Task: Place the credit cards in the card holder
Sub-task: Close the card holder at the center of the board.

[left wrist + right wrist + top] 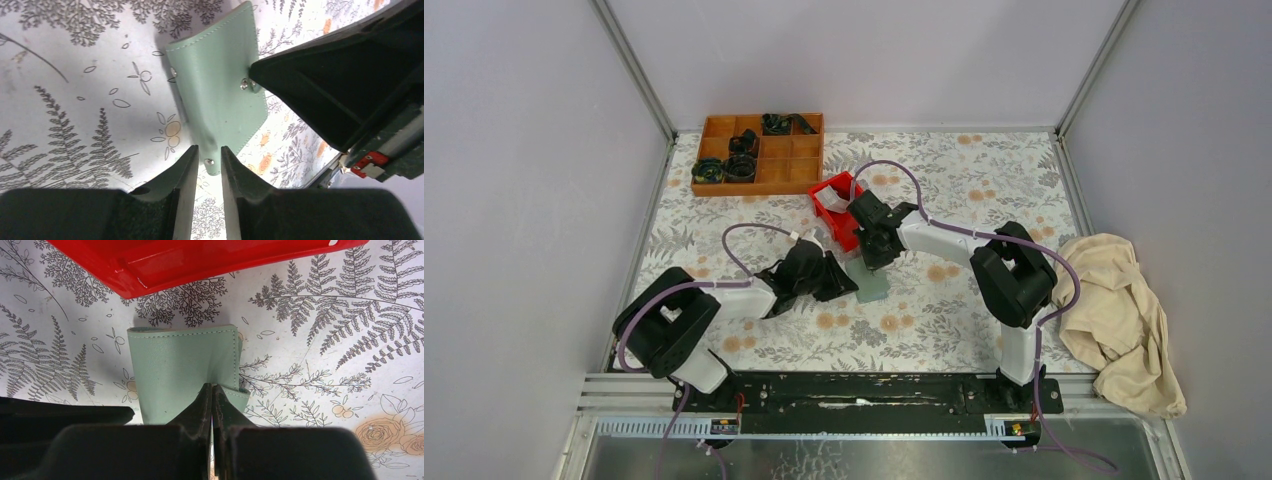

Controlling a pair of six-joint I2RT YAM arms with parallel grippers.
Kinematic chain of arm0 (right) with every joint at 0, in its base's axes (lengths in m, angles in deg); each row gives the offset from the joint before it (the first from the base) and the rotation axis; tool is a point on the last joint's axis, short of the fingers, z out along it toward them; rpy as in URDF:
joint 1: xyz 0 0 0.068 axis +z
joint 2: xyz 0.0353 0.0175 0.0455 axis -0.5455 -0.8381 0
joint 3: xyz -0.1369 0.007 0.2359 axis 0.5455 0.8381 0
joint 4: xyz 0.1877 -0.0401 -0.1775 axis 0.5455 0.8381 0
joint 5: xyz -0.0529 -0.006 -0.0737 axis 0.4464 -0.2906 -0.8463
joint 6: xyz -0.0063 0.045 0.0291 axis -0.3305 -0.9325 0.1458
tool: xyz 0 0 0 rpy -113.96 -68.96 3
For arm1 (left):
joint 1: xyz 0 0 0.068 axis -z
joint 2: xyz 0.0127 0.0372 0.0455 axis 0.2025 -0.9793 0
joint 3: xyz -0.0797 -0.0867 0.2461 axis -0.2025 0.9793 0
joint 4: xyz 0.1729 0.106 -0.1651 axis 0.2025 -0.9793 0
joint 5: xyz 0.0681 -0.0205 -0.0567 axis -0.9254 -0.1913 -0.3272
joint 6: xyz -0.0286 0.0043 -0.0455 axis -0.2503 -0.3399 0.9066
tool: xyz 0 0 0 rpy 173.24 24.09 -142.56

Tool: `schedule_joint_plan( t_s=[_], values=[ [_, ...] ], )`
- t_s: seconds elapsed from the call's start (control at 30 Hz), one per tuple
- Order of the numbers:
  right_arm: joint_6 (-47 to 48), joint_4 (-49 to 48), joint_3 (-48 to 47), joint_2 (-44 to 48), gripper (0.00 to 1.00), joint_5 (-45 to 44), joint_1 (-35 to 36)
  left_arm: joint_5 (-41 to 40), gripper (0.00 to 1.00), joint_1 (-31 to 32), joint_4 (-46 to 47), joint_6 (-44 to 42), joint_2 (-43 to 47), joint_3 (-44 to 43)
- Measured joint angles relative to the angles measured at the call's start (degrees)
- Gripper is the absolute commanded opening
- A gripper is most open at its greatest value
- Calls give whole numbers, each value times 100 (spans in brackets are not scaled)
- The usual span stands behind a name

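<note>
The card holder (pixel 873 285) lies mid-worktop (pixel 984 180), at 5 o'clock from the red bin (pixel 842 236). The right hand (pixel 212 395), jaws pressed nearly together, seems to pinch one cover at the holder's 12 o'clock edge. The left hand (pixel 209 170) stands narrowly parted over the snap corner at 9 o'clock, gripping nothing. The step looks like opening the bifold: the left should pin its leaf flat while the right peels slowly, without dragging the holder. No card shows clearly.

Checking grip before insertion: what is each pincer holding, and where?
Right pincer pinches the card holder by its flap edge. Left pincer straddles its snap corner; grip unclear.
</note>
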Motion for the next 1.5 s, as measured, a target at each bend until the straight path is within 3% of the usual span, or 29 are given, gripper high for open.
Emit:
schedule_joint_plan(
  t_s=[1.5],
  values=[
    [2, 7, -116, -83, 0, -264, 146, 101, 32, 35, 199, -61, -522, -151]
  ],
)
